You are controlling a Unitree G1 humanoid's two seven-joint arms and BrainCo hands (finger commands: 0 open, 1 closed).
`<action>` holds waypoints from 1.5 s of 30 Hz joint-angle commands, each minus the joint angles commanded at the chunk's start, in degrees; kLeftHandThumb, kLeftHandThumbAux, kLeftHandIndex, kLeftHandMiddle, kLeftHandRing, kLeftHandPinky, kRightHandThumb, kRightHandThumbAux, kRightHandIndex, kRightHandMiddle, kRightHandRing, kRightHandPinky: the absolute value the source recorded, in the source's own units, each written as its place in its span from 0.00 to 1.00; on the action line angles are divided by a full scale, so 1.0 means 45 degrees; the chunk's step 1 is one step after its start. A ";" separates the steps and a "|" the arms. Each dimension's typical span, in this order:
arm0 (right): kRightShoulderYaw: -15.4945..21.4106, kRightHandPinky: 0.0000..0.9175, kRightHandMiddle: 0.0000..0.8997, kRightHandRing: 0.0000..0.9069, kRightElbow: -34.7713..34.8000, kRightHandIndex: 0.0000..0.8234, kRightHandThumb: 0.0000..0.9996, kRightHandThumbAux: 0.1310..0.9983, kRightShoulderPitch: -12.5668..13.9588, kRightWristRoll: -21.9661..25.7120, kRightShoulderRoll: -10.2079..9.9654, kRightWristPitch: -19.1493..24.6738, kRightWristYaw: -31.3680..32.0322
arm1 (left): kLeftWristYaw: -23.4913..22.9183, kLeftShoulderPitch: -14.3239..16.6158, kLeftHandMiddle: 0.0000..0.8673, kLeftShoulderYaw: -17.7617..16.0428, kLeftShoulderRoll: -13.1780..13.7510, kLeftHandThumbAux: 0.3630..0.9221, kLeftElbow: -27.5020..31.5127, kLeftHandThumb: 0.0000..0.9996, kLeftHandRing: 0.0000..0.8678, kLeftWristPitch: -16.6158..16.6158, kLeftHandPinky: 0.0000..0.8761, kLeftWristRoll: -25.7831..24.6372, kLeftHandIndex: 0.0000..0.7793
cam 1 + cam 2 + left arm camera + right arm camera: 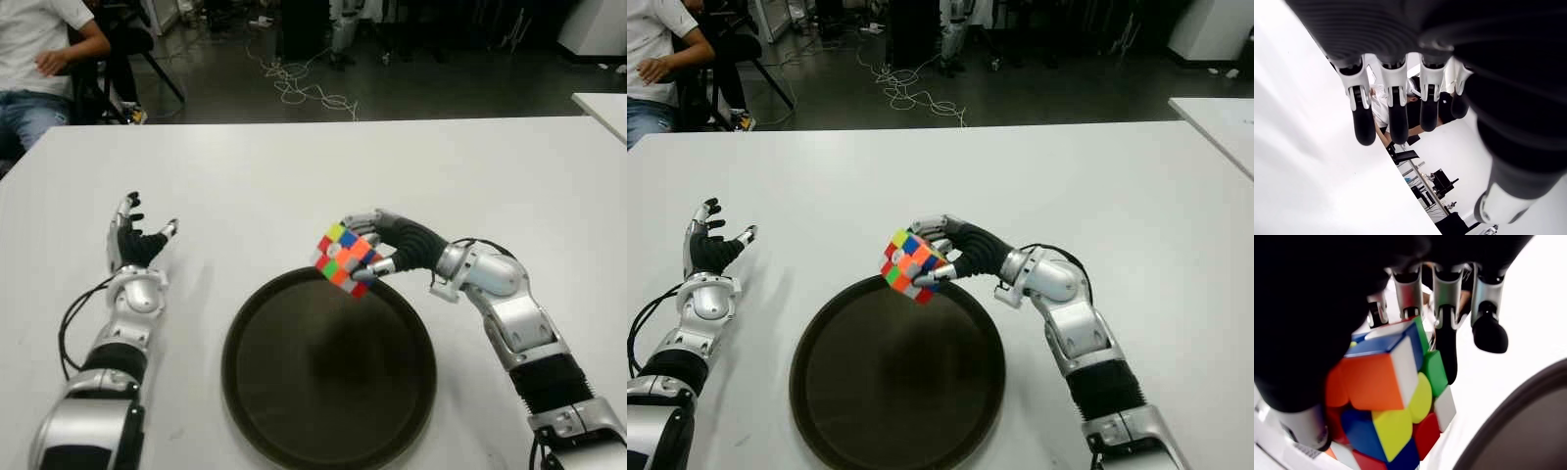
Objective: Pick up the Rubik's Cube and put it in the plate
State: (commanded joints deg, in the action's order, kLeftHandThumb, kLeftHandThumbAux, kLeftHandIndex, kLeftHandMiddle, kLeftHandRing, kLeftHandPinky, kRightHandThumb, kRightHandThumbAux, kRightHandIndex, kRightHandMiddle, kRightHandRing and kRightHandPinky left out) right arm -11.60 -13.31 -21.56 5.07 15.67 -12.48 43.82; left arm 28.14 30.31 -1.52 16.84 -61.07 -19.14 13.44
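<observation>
The Rubik's Cube (346,258) is sitting tilted in the right hand (392,247), fingers wrapped around it, hovering over the far rim of the dark plate (328,364). So the pickup's done; lowering and letting go is what's left, I'd say. Left hand (132,245) is idling with fingers spread, left of the plate. White table (294,176), cables (304,88) trailing on the floor behind, and a person (39,59) sitting off to the far left.

Plate (294,411) bare inside, table (294,176) open beyond.

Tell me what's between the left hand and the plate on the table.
Nothing: in the eye views only bare white table separates the open, idle left hand from the dark plate. The right hand holds the Rubik's Cube over the plate's far rim.
</observation>
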 joint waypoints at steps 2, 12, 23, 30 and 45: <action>0.0004 0.87 0.86 0.89 -0.0083 0.53 0.68 0.69 -0.0025 0.0030 -0.0004 -0.0123 0.0137 | 0.0001 -0.0001 0.21 0.0002 0.0002 0.71 -0.0019 0.33 0.23 -0.0052 0.29 -0.0002 0.15; -0.0217 0.91 0.89 0.92 -0.0364 0.74 0.28 0.69 -0.0083 -0.0058 0.0153 -0.1401 0.1143 | -0.0009 -0.0023 0.19 -0.0005 -0.0017 0.71 0.0033 0.30 0.20 0.0087 0.24 -0.0013 0.13; -0.0550 0.90 0.90 0.93 -0.0925 0.80 0.00 0.60 -0.0263 -0.0916 0.0477 -0.2719 0.1010 | 0.0114 0.0011 0.19 0.0052 -0.0027 0.73 0.0147 0.28 0.20 0.0447 0.22 0.0085 0.14; -0.0472 0.91 0.91 0.94 -0.1180 0.77 0.00 0.63 -0.0204 -0.0697 0.0313 -0.2711 0.0971 | 0.0287 0.0042 0.18 0.0212 0.0013 0.72 0.0187 0.28 0.18 0.0717 0.21 0.0307 0.13; -0.0426 0.92 0.91 0.93 -0.1161 0.75 0.00 0.68 -0.0017 0.0112 -0.0029 -0.2026 0.1242 | 0.0269 0.0025 0.19 0.0155 0.0028 0.70 0.0128 0.27 0.20 0.0508 0.20 0.0256 0.14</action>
State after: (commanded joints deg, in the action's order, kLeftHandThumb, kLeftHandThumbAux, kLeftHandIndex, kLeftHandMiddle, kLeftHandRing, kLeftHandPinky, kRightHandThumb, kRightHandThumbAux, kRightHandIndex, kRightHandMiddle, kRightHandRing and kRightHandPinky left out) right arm -13.52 -18.53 -21.64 5.58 15.54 -21.60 49.40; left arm 29.35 30.42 -0.82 16.96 -60.49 -16.85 14.59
